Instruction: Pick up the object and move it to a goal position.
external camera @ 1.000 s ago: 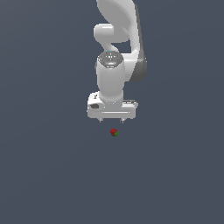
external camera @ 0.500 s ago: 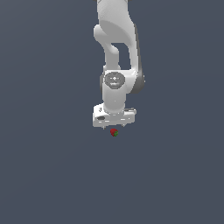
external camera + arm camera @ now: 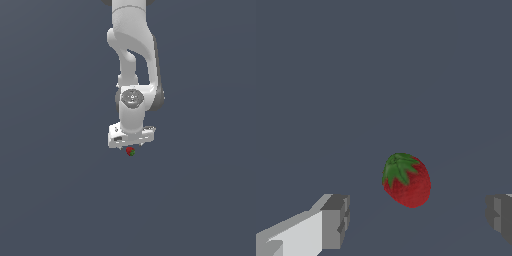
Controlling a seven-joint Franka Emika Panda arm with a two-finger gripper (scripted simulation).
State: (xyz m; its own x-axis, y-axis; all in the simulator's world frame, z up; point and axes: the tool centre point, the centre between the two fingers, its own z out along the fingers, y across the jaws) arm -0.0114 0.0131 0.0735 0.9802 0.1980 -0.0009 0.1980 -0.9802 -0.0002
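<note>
Glossy red strawberry (image 3: 406,181), green leafy cap; blocky grey-tipped white claw (image 3: 418,220) spread wide around it.

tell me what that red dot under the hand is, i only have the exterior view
Observer: The wrist view shows it's a strawberry, red with a green leafy cap.
Operator: is the hand open
Observer: Yes. The hand is open; both fingertips stand well clear of the strawberry, one on each side.
Operator: is it lined up between them
Observer: Roughly. It sits in the gap, touching neither finger, with its leafy cap tilted up toward the wrist camera.
</note>
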